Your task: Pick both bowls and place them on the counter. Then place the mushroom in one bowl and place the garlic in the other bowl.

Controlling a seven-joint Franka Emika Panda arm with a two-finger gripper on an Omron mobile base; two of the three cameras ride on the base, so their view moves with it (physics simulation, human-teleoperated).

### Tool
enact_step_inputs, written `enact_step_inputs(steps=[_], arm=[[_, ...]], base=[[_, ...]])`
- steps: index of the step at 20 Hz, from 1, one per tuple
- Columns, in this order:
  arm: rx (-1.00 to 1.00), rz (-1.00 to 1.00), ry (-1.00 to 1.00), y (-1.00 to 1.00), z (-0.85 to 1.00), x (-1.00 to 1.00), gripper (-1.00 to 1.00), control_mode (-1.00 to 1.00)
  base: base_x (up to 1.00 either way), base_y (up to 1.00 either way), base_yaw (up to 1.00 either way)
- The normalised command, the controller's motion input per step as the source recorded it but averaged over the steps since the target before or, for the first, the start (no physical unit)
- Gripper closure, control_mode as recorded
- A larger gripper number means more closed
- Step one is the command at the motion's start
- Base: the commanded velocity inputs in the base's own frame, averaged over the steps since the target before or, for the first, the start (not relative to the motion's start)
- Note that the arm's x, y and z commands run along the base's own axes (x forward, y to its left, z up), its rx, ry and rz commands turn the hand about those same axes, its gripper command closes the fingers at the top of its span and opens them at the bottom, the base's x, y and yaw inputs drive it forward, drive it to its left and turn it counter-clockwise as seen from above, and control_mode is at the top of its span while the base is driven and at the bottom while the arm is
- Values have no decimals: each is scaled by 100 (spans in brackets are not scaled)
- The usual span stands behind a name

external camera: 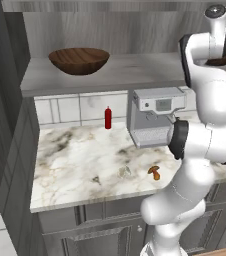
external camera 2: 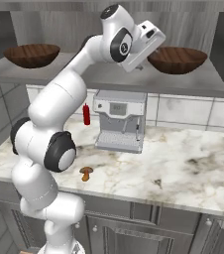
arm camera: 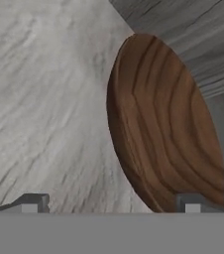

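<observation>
Two dark brown wooden bowls stand on the grey shelf. The left bowl (external camera: 79, 60) (external camera 2: 32, 54) is far from the arm. The right bowl (external camera 2: 177, 59) sits just beyond my gripper (external camera 2: 156, 38), which is raised to shelf height and points at it. In the hand view the gripper (arm camera: 113, 206) is open, its fingertips (arm camera: 32, 203) wide apart, and this bowl (arm camera: 166, 129) lies close ahead, nearer the right tip, with nothing between the tips. The mushroom (external camera: 154, 172) (external camera 2: 86, 173) lies on the marble counter (external camera: 80, 160) near its front edge. The garlic (external camera: 125, 171), a pale lump, sits just left of it.
A steel coffee machine (external camera: 155, 115) (external camera 2: 120, 121) stands at the back of the counter under the shelf (external camera: 120, 70). A red bottle (external camera: 108, 118) (external camera 2: 86, 114) stands to its left against the tiled wall. A grey tiled side wall borders the counter on the left.
</observation>
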Motion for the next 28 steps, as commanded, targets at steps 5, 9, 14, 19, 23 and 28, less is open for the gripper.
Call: enact_step_inputs(steps=[5,9,14,19,23,28], arm=[[0,0,2,-11,0,21,-100,-100],[0,0,2,-9,-1,19,-100,-100],[0,0,4,-4,-6,22,-100,-100],[0,0,8,-5,-10,23,-100,-100],[0,0,15,0,-26,7,-100,-100],[0,0,15,0,-21,16,-100,-100]], base=[[0,0,0],[0,0,0],[0,0,0],[0,0,0],[0,0,0],[0,0,0]])
